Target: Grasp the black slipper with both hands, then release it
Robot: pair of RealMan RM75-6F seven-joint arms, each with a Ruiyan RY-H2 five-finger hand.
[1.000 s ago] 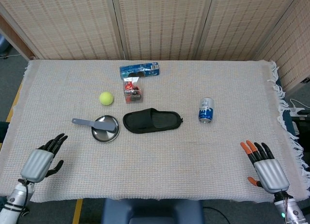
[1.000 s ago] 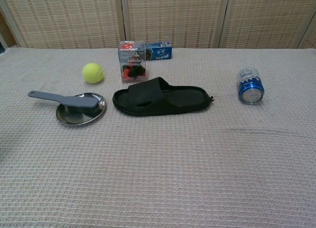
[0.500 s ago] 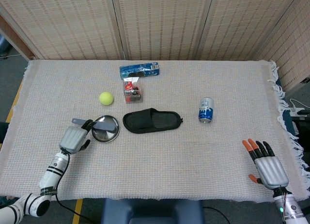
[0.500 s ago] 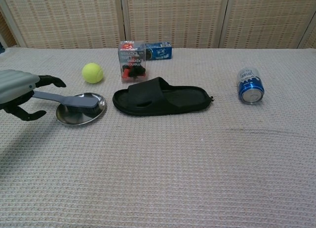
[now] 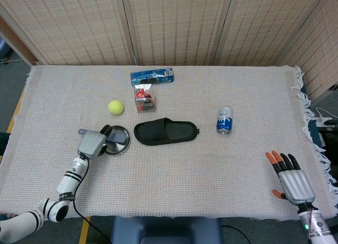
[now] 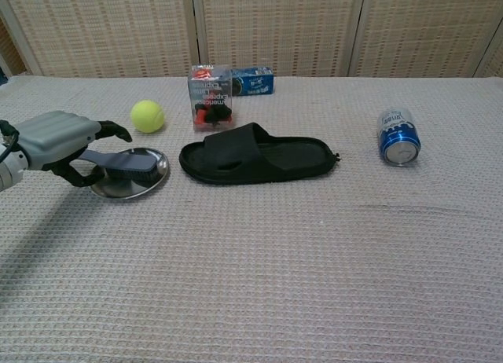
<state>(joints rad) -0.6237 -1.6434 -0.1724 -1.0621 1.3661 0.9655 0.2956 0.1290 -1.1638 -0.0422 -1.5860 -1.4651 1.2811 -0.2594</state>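
The black slipper (image 5: 166,132) lies mid-counter, right of a metal dish (image 5: 118,139) with a brush (image 6: 118,162). The left hand (image 5: 93,143) is down at the brush handle, fingers curling around it. The right hand (image 5: 290,179) waits at the near right corner, fingers apart and empty.

Black slipper (image 5: 166,132), yellow-green ball (image 5: 115,107), blue can (image 5: 224,120), beige woven cloth (image 5: 211,170).

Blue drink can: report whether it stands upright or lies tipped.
Tipped. The blue drink can lies on its side, silver end facing the chest camera.
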